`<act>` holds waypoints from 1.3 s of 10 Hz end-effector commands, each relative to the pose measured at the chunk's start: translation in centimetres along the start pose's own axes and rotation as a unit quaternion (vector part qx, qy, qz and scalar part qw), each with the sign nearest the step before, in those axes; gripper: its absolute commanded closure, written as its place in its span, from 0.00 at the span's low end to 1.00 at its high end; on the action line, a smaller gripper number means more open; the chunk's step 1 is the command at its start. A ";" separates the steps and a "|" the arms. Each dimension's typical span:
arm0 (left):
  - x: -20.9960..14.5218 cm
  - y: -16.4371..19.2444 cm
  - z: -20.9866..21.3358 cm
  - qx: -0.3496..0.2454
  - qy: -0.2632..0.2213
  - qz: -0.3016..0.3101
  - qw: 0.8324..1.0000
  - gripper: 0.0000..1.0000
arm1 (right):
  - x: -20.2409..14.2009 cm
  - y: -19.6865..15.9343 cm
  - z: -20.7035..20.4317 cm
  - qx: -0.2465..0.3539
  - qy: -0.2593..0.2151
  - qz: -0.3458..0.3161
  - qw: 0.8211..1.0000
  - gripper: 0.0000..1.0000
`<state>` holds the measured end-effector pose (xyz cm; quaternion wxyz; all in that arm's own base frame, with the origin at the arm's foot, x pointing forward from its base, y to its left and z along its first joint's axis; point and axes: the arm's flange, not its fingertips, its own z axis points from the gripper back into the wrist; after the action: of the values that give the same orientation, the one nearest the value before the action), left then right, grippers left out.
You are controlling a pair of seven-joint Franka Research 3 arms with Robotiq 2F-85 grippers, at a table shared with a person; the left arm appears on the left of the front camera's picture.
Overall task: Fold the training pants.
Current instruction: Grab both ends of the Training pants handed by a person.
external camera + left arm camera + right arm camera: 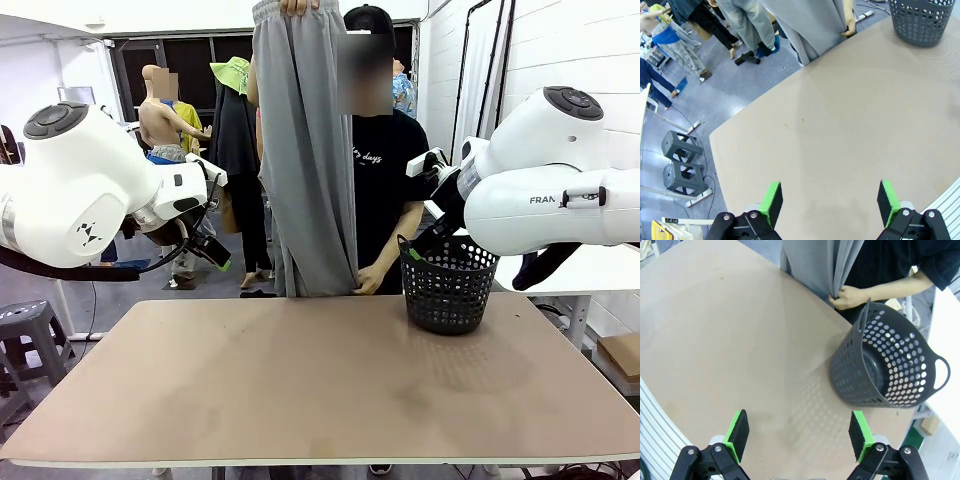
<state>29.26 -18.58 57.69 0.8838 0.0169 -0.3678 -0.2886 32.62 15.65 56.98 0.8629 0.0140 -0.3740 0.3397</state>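
Training pants [305, 150] — person's hand [297, 6] high overhead

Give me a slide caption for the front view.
A person holds up the training pants behind the table, beside a black basket.

training pants [305, 150] hanging behind the table [300, 380] (held by a person [385, 185]), basket [447, 295] on the table, right of them

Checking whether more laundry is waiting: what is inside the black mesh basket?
The right wrist view looks into the basket: its dark bottom and perforated inner wall show, with no clothing on them. The near wall covers part of the bottom, so that strip cannot be checked.
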 end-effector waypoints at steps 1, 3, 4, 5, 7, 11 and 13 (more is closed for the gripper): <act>0.0 0.1 0.0 0.001 0.000 -0.004 1.000 0.00 | 0.1 0.0 -0.1 -0.001 -0.004 -0.003 1.000 0.00; 0.0 0.1 0.0 0.001 0.000 -0.004 1.000 0.00 | 0.1 0.0 -0.1 -0.001 -0.004 -0.003 1.000 0.00; 0.0 0.1 0.0 0.001 0.000 -0.004 1.000 0.00 | 0.1 0.0 -0.1 -0.001 -0.004 -0.003 1.000 0.00; 0.0 0.1 0.0 0.001 0.000 -0.004 1.000 0.00 | 0.1 0.0 -0.1 -0.001 -0.004 -0.003 1.000 0.00; 0.0 0.1 0.0 0.001 0.000 -0.004 1.000 0.00 | 0.1 0.0 -0.1 -0.001 -0.004 -0.003 1.000 0.00; 0.0 0.1 0.0 0.001 0.000 -0.004 1.000 0.00 | 0.1 0.0 -0.1 -0.001 -0.004 -0.003 1.000 0.00; 0.0 0.1 0.0 0.001 0.000 -0.004 1.000 0.00 | 0.1 0.0 -0.1 -0.001 -0.004 -0.003 1.000 0.00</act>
<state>29.26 -18.58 57.69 0.8838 0.0169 -0.3678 -0.2886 32.62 15.65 56.99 0.8629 0.0140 -0.3740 0.3397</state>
